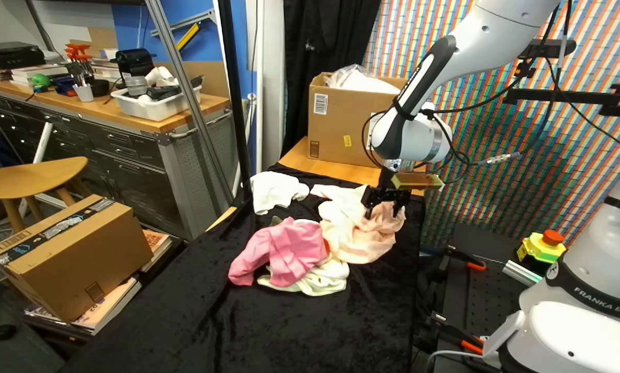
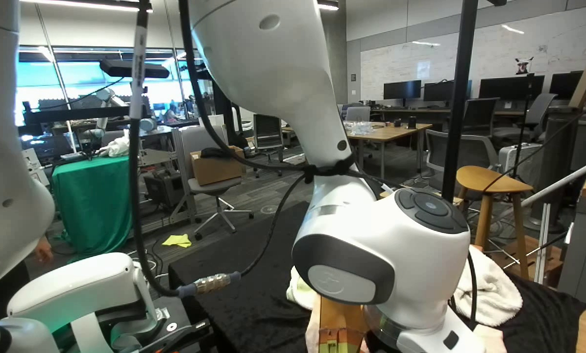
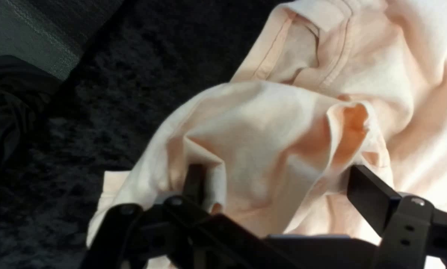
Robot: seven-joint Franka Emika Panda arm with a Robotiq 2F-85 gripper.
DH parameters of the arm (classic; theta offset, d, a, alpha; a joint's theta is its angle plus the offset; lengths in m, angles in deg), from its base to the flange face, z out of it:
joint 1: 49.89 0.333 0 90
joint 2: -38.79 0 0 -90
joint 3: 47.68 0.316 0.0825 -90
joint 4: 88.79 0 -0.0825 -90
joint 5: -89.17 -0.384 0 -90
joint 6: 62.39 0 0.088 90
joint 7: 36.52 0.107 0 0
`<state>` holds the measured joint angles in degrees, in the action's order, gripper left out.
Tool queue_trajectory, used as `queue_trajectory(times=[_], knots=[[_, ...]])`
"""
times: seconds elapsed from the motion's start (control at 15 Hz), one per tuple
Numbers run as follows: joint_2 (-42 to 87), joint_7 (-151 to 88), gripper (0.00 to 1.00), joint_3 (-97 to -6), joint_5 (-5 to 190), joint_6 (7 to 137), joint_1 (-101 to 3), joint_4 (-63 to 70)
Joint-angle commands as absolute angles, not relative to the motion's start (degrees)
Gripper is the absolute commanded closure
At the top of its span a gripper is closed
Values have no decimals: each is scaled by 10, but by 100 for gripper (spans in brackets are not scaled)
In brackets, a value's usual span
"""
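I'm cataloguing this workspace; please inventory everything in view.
Velvety cloth: one, black, over a wooden table
Crumpled peach garment: one, peach, on the cloth
Crumpled pink garment: one, pink, beside the peach garment
Pale fabric: at least one, yellow-green, partly under the pink garment
Fluffy fabric: one, white, near the peach garment
Cardboard boxes: at least three, brown, on table, books and chair
Wooden stool: one, tan, on the floor
Metal workbench: one, dark grey, behind the stool
Plastic bin: one, white, on the workbench
Capped button box: one, red and yellow, past the cloth's edge
Monitors: at least four, black, by the whiteboard
Franka arm: one, white, over the cloth
Two-fingered claw: one, black, open, at the peach garment
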<state>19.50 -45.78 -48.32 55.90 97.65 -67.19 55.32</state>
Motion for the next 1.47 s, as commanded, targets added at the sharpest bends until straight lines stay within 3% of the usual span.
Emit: queue_trajectory(times=[0.0,0.13,0.6,0.87,0.93,1.33,1.4], knots=[[185,-490,25,-464,533,992,-688,538],[188,-500,34,-457,521,986,-695,535],[198,-538,88,-434,480,978,-715,526],[198,-613,96,-393,440,938,-741,501],[193,-637,91,-378,425,924,-747,489],[196,-758,90,-306,378,871,-744,449],[205,-779,90,-336,363,851,-701,443]])
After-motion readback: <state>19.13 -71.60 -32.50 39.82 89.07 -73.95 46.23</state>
